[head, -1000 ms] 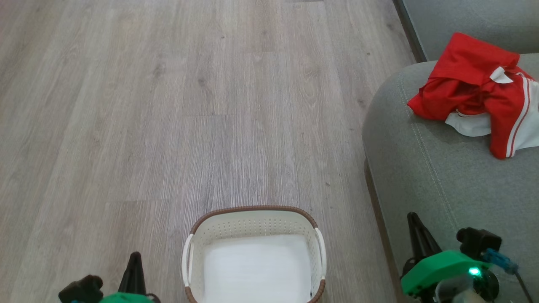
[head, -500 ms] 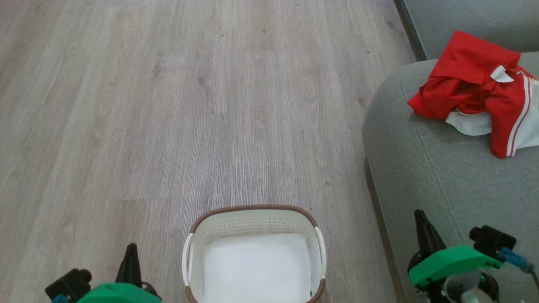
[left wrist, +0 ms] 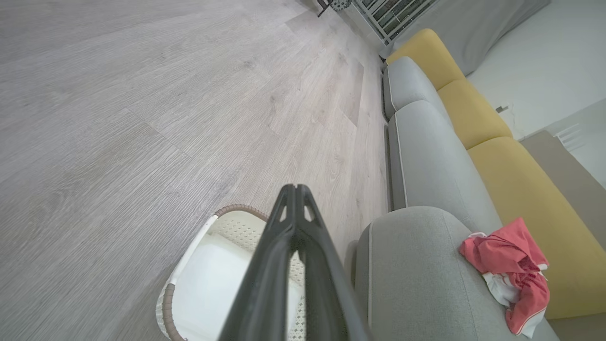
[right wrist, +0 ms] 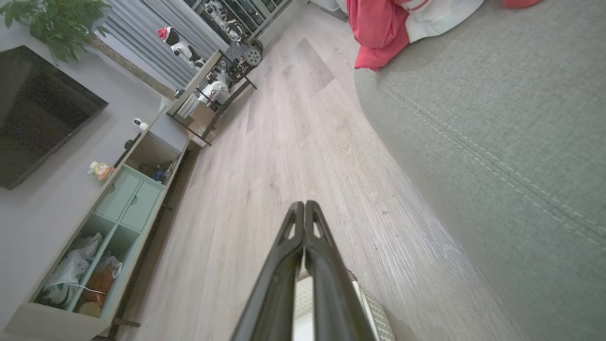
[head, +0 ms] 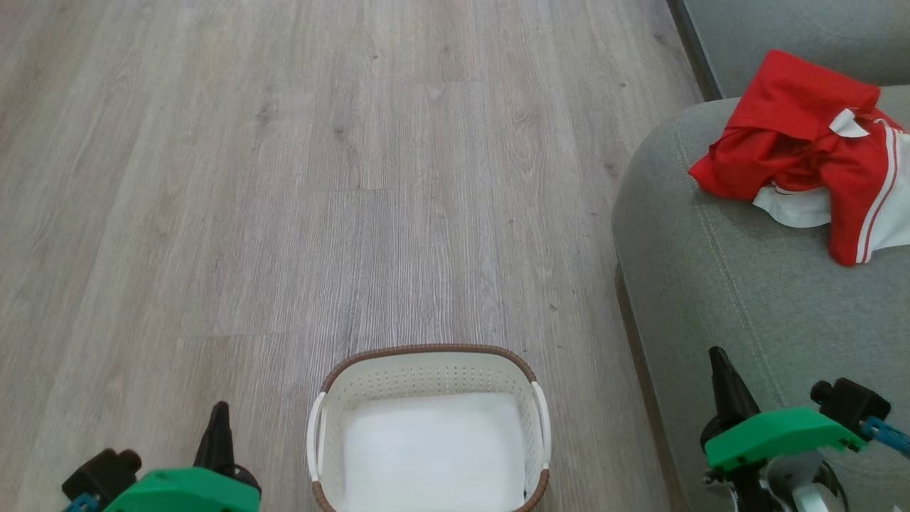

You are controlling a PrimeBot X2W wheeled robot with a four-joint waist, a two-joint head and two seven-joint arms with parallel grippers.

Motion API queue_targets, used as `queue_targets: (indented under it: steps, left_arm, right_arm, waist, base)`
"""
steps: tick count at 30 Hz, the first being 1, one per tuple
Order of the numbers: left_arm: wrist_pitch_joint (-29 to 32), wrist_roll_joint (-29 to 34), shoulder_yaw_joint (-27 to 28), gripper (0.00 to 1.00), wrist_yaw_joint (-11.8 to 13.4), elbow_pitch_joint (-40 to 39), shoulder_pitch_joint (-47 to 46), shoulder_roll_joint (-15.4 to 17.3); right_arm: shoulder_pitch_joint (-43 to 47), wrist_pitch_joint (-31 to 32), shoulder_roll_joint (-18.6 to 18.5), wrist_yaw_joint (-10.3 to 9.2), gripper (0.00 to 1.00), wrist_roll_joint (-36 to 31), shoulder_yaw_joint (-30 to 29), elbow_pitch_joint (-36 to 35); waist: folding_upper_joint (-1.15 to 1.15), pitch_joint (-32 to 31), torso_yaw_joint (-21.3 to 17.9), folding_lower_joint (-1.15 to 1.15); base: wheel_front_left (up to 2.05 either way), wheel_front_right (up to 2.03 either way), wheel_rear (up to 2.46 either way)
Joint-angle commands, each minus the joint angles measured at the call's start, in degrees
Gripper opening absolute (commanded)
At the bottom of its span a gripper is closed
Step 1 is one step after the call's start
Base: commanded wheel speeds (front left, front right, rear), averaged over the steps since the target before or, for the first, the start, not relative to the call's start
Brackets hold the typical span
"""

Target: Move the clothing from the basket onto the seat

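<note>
Jaws together on left gripper (left wrist: 296, 188) and right gripper (right wrist: 304, 203); left wrist view adds yellow cushions (left wrist: 473, 113) behind seat (left wrist: 416, 274)

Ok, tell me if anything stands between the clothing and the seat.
Nothing visible does: the clothing already lies on the seat, and the basket shows none inside.

Grey plank floor (head: 284, 178), yellow sofa backrests (left wrist: 516, 189), mint cabinet (right wrist: 128, 199)

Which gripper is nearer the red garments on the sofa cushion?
Right. The right gripper is by the edge of the grey-green sofa cushion, below the red white-striped garments in the head view; the left gripper is on the far side of the cream perforated basket.
</note>
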Motion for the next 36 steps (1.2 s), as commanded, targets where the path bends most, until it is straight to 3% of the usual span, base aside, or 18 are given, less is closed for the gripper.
queue_targets:
  steps: [1,36]
  left_arm:
    - [0.43,-1.51,1.48,0.0,-0.55,-1.58,-3.3,0.27]
    - [6.04,-21.41,5.66,0.0,-4.64,-1.3,-7.48,-0.25]
  right_arm:
    - [-3.0,0.32,0.01,0.0,0.0,1.81,-0.01,-2.35]
    - [-3.69,5.99,0.1,0.0,0.0,23.46,-2.95,-5.23]
  waist:
    - [0.0,0.03,0.0,0.0]
    - [0.0,0.69,-0.01,0.0]
  base:
    - [0.0,0.0,0.0]
    - [0.0,0.0,0.0]
